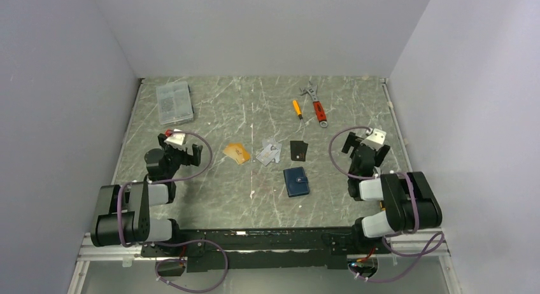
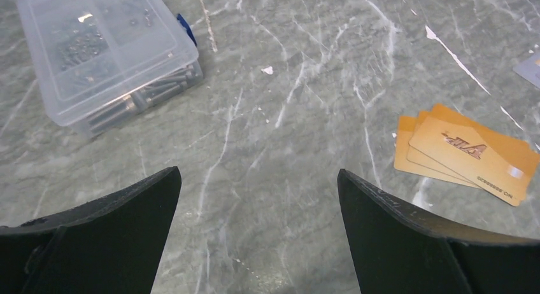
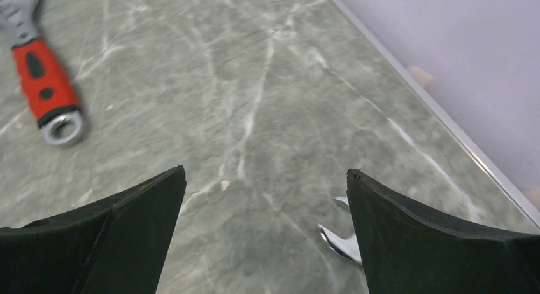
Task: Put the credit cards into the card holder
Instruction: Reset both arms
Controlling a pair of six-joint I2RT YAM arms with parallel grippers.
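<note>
The card holder (image 1: 297, 181) is seen lying closed and flat on the bench (image 1: 210, 202), about midway between the two arms. The credit cards (image 1: 269, 152) are spread in three small fanned lots on the far side of the card holder, and none is touching it. The black cards (image 1: 298, 150) are placed straight beyond it and near. The silvery-white cards (image 1: 272, 149) are set beyond it and a little to its left. The orange-gold cards (image 2: 468, 151) are set further to its left.

The left gripper (image 2: 258, 173) is held well to the left of the card holder. Its jaws are spread wide and released, and only bare bench is seen between them. The orange-gold cards are found just off its right finger, untouched.

The right gripper (image 3: 266, 173) is held well to the right of the card holder. Its jaws are likewise spread wide, and nothing is grasped. A small shiny metal piece (image 3: 341, 243) is seen on the bench beside its right finger; what it is cannot be told.

Far beyond the card holder, a red-handled wrench (image 1: 316, 105) and an orange screwdriver (image 1: 297, 109) are laid near each other. A clear compartment box (image 1: 174, 102) is placed far beyond it and well to its left.
</note>
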